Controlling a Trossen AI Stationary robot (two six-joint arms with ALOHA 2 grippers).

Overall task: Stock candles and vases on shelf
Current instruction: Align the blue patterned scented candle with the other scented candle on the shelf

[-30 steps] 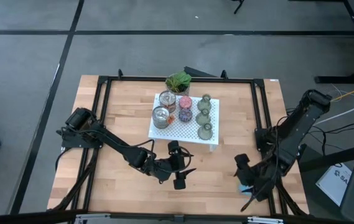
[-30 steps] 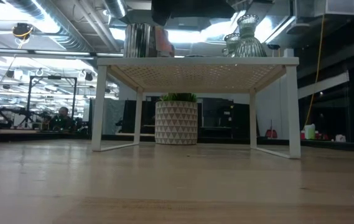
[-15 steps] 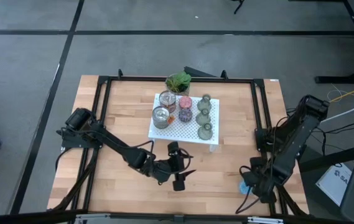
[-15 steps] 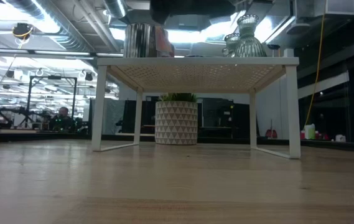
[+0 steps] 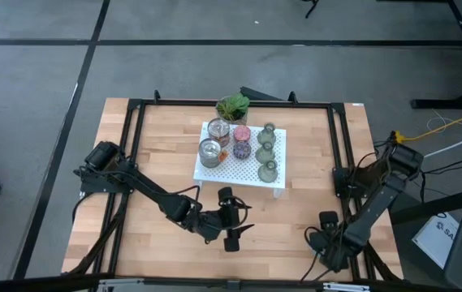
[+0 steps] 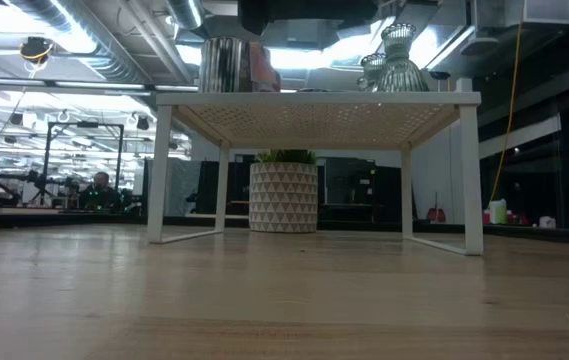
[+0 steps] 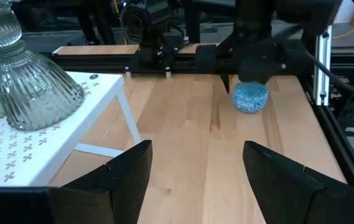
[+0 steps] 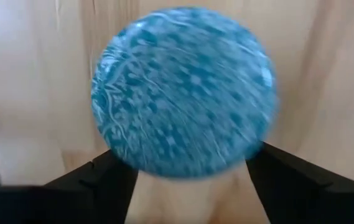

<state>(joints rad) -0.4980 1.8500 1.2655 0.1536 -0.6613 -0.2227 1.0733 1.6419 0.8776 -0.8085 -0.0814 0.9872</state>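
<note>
Light blue candle (image 8: 183, 90): round, mottled, on wooden bench (image 7: 226, 162).
Right pincer (image 8: 186, 177): spread wide, straddling it.
Left pincer (image 7: 195, 168): open, empty.

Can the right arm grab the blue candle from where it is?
Probably yes. The right gripper hangs right over the light blue candle near the table's front right corner, its fingers spread on either side, and only bare wood lies around it.
</note>
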